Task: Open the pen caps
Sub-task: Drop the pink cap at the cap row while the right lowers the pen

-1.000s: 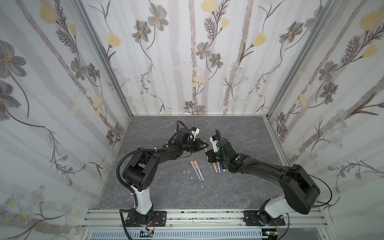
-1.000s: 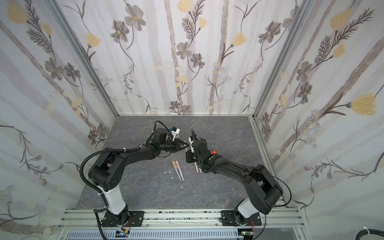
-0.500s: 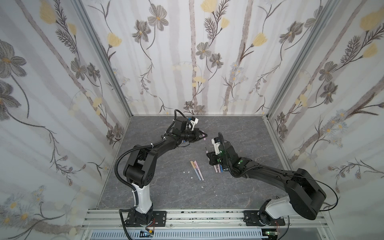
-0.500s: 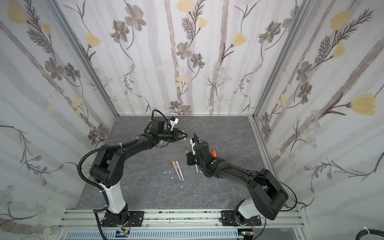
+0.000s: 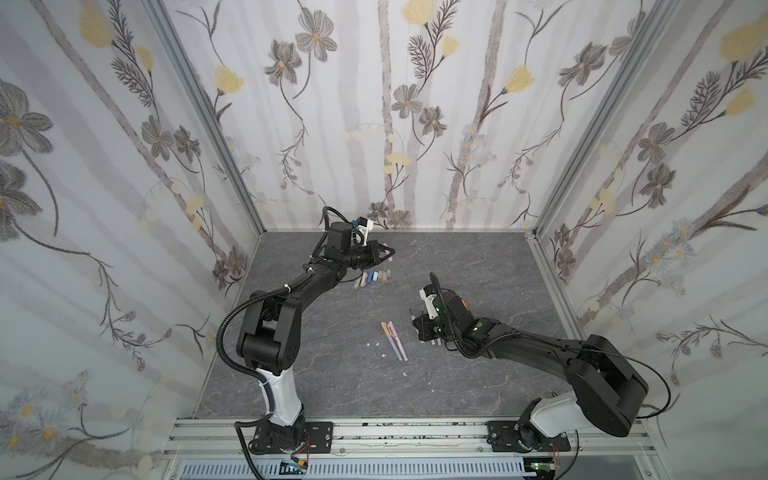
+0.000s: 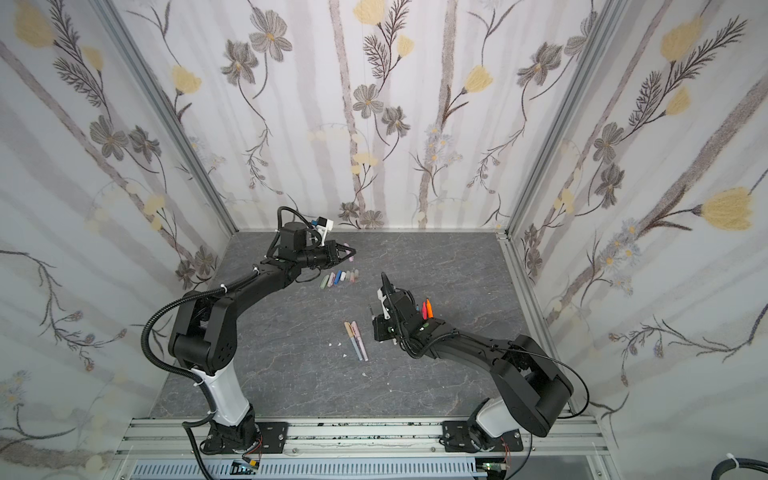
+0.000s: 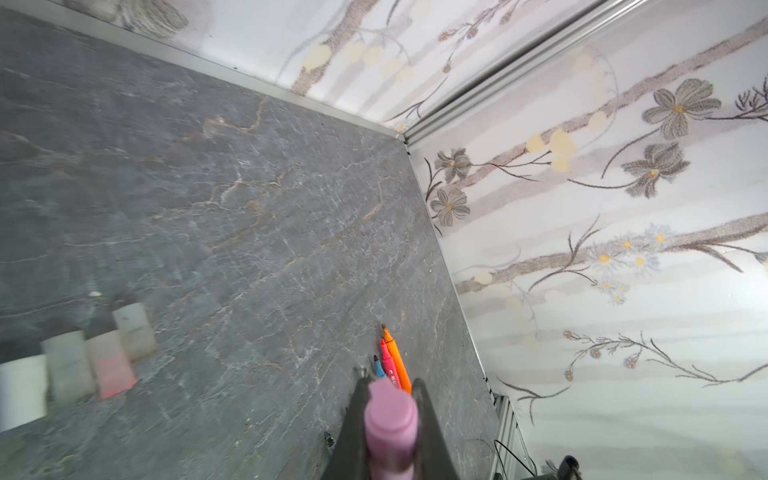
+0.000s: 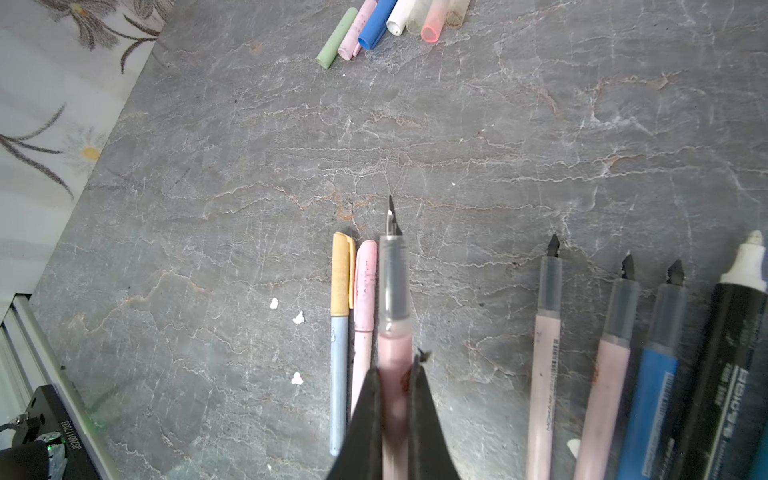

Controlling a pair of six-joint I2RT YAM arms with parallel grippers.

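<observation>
Over the table (image 5: 457, 270), a pink pen (image 8: 392, 286), nib bare, is clenched in the right pincer (image 8: 397, 365) near the opened pens (image 8: 545, 353). A pink cap (image 7: 390, 424) is gripped in the left pincer (image 7: 390, 384) near the row of pen caps (image 5: 372, 277); it is best lowered to the row's end before release.

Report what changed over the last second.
The left gripper, shut on the pink cap, pulled away from the right gripper toward the back wall, near the loose caps. The right gripper kept holding the uncapped pink pen, nearly in place. The two capped pens lay unmoved.
</observation>
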